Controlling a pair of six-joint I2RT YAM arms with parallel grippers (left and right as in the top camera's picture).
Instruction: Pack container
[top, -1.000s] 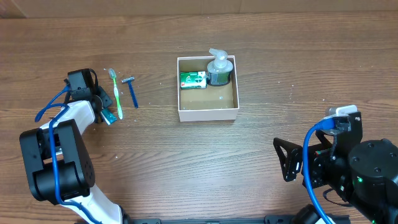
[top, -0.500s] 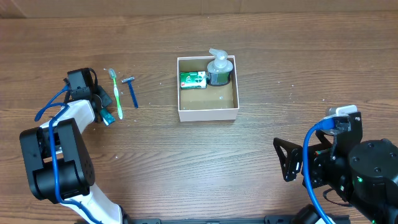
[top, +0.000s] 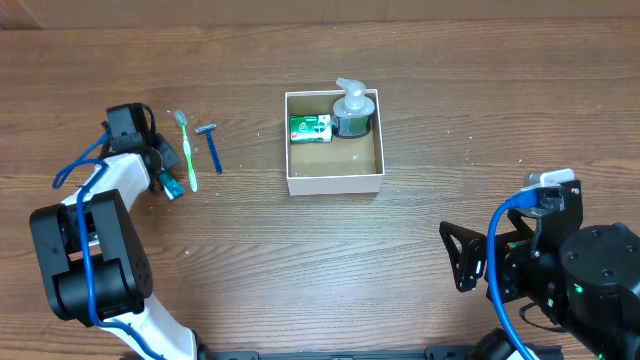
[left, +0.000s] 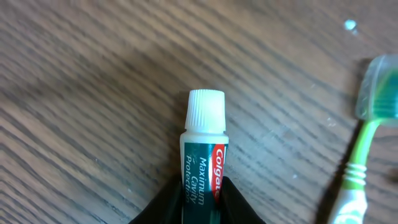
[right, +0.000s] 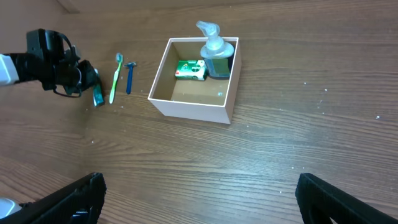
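Cut off at the bottom edge of the left wrist view: the lower body of a small white-capped, teal-and-red toothpaste tube (left: 204, 155), pinched on both sides by the two black fingertips (left: 163, 208) of the left gripper (left: 203, 202); seen whole in no view. Blurred and half out of frame at the right of that view: a green-and-white plastic toothbrush (left: 364, 149), lying on the brown wood-grain table (left: 93, 93), near the tube but apart from it. Impossible to tell whether lifted or resting on the wood (no clear shadow under the tube).

From overhead, only a small teal sliver of the tube, poking out past the arm just left of the toothbrush; lettering legible solely at the wrist. Shown overhead and not at the left wrist: a slim blue razor (top: 211, 147) just right of the toothbrush; well to the right, the container (top: 335, 184), a square shallow box with thin white walls and a tan cardboard floor, at the table's upper middle. Inside, along the far wall: a small green-and-white packet (top: 311, 128) just beside a clear pump bottle (top: 352, 118) with white nozzle and dark contents, tucked in the far-right corner; near half of the floor bare.

At the lower right, well apart from the box: the right gripper (top: 452, 257), spread wide and holding nothing; in its own wrist view only two black fingers (right: 74, 193) at the bottom corners, cropped by the frame.
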